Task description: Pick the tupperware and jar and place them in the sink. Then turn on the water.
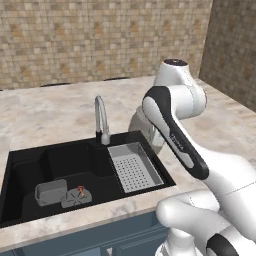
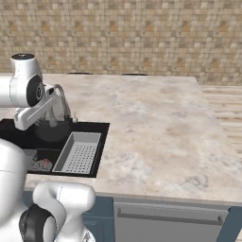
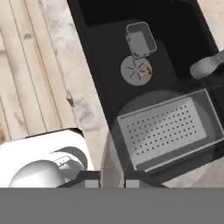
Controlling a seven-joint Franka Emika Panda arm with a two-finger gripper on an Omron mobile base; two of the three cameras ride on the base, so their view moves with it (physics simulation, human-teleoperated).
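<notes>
The sink (image 1: 30, 155), a black recessed basin, is set into the marble table (image 2: 156, 127) near the table's front edge. The tupperware (image 1: 50, 192) rests on the basin floor toward the sink's front left corner, just beside the round drain (image 1: 76, 197), which carries a small orange mark. The same box appears in the hand view (image 3: 141, 40), next to the drain (image 3: 136, 70). A grey perforated tray (image 1: 134, 167) fills the right end of the basin, its long side along the sink's right wall. The curved silver tap (image 1: 102, 120) rises from the table at the sink's back edge, its spout arching over the basin; no stream runs from its tip. A tiled wall (image 2: 142, 33) stands behind the table's back edge.

The jar (image 1: 145, 127), a faint see-through cylinder, is held off the table above the sink's front right part, well short of the tap and over the tray. In the right base view it shows as a dim round shape (image 2: 53, 128) hanging beneath the hand, in front of the tap (image 2: 64, 100). In the hand view its pale curved wall (image 3: 114, 148) overlaps the tray (image 3: 168, 129).

The tool (image 3: 108, 183) points downward at the basin, its two finger tips set either side of the jar's wall, pinching the jar. The arm folds forward, elbow high, with the forearm sloping down toward the sink's right end.
</notes>
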